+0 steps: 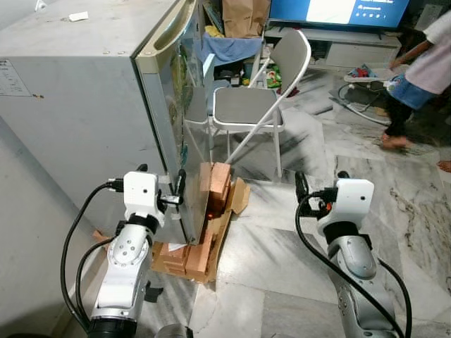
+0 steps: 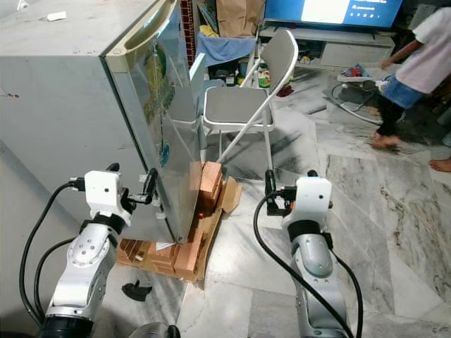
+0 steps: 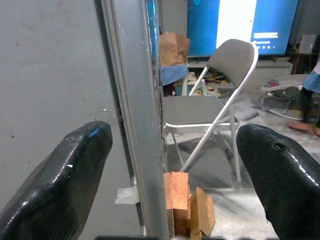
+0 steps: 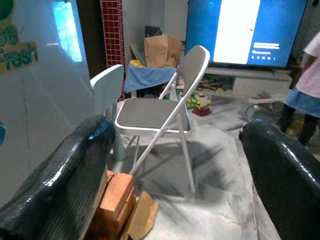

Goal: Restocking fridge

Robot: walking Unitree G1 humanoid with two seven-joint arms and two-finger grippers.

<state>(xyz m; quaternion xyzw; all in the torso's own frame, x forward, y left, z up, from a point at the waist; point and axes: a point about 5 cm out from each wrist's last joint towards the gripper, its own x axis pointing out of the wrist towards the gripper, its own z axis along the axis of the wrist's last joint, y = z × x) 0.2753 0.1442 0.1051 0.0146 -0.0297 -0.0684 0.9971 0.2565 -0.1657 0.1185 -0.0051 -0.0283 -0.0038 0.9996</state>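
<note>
Fridge first: the small grey metal fridge [image 1: 84, 105] stands to my left front, raised off the marble floor [image 1: 296, 267] on a stack of orange-brown bricks [image 1: 211, 204] and flattened cardboard. Its door [image 2: 165, 134], with a green sticker on the front, looks shut or very nearly so; I see no gap showing the inside.

My left gripper [image 1: 177, 191] is up at the door's hinge-free edge. In the left wrist view its two black fingers [image 3: 65, 185] are spread wide, one on each side of the door's edge, with nothing clamped between them. I judge it is lining up to catch that edge and pull, but I cannot tell whether either finger touches the metal yet.

My right gripper [image 1: 303, 189] hovers over bare floor, well apart from the fridge, fingers likewise spread and carrying nothing.

Beyond the fridge stands a grey folding chair with a white tube frame [image 1: 261, 98], then a brown paper bag [image 1: 245, 15] and a lit blue screen [image 1: 338, 10]. A person in a pink top [image 1: 423, 63] is stepping about at far right.

As for progress, I'd say the job is barely begun: door not open, no groceries in either gripper, none that I can pick out nearby. Opening, fetching and loading all remain.
</note>
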